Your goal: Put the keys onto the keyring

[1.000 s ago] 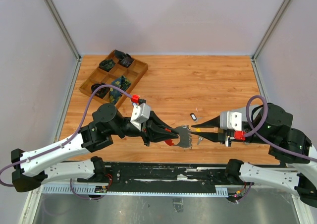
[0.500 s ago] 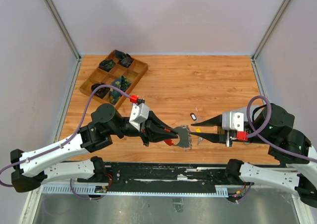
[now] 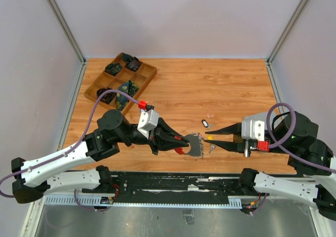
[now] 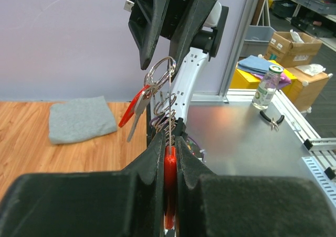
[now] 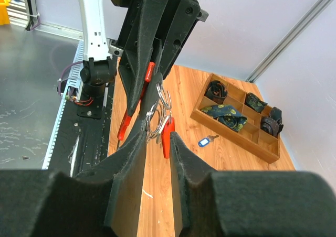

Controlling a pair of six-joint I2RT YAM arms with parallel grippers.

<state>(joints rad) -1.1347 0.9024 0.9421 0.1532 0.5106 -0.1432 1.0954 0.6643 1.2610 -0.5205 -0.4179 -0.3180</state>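
The keyring [image 3: 196, 145] hangs near the table's front middle, a silvery bunch of rings. My left gripper [image 3: 185, 141] is shut on its curved red plastic part [image 4: 169, 163], and the rings [image 4: 167, 114] rise beyond the jaws. A red key [image 4: 132, 108] hangs from them. My right gripper [image 3: 206, 137] faces the left one from the right, with its fingers a little apart. In the right wrist view the red key [image 5: 166, 135] hangs between my right gripper's [image 5: 157, 133] tips, beside the rings [image 5: 156, 122]. A yellow bit [image 3: 210, 138] shows between those fingers from above.
A blue-tagged key [image 3: 205, 124] lies on the wood just behind the grippers, and a small silver key [image 3: 212, 148] lies just in front. The wooden compartment tray [image 3: 148, 65] of dark folded items stands at the back left. The table's front edge runs close in front of both grippers.
My right arm has drawn back a little to the right, its fingertips staying near the keyring. The left arm and the keyring have not moved.
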